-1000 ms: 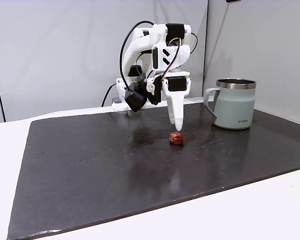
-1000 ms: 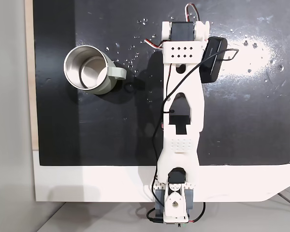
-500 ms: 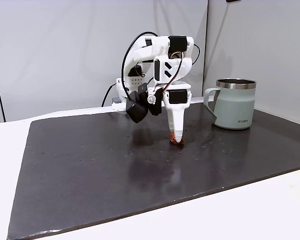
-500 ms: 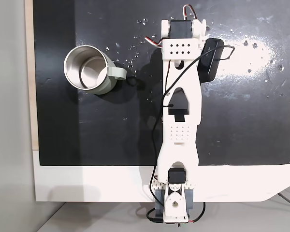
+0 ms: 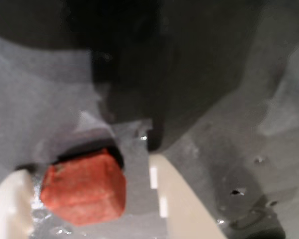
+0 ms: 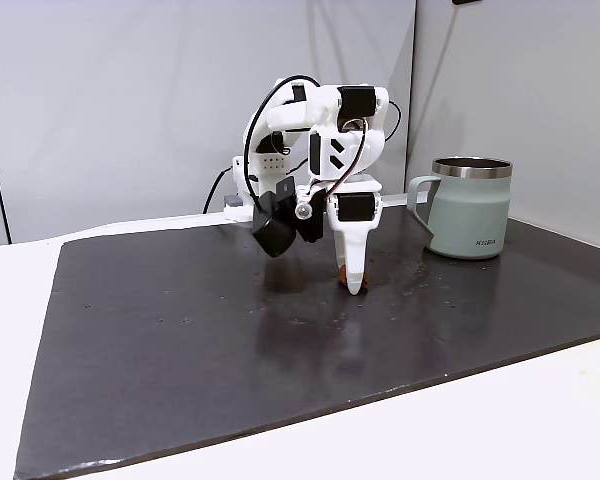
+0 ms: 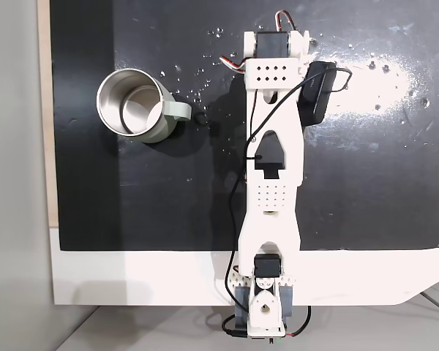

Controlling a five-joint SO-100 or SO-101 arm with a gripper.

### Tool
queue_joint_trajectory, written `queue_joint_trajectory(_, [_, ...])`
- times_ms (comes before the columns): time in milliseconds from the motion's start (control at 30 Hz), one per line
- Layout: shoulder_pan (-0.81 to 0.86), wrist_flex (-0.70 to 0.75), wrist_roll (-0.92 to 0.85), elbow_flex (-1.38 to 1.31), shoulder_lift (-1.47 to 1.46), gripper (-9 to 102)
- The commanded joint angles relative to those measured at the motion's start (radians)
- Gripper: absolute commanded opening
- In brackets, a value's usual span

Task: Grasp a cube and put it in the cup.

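Wrist view: rounded reddish-brown cube (image 5: 83, 186)

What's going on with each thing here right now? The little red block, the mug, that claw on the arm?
cube: resting on the dark mat, between the two fingers, not lifted.
cup: upright on the mat, apart from the arm, nothing seen inside it from above.
gripper: lowered to the mat, jaws open around the cube; a gap shows beside the block.
mat: flat on the table.
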Motion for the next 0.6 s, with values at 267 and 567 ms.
queue_joint_trajectory(267, [0.017,0.014,0.018,-0.069,0.018,8])
queue_joint_trajectory(567, [0.02,0.021,0.021,-0.069,0.026,7])
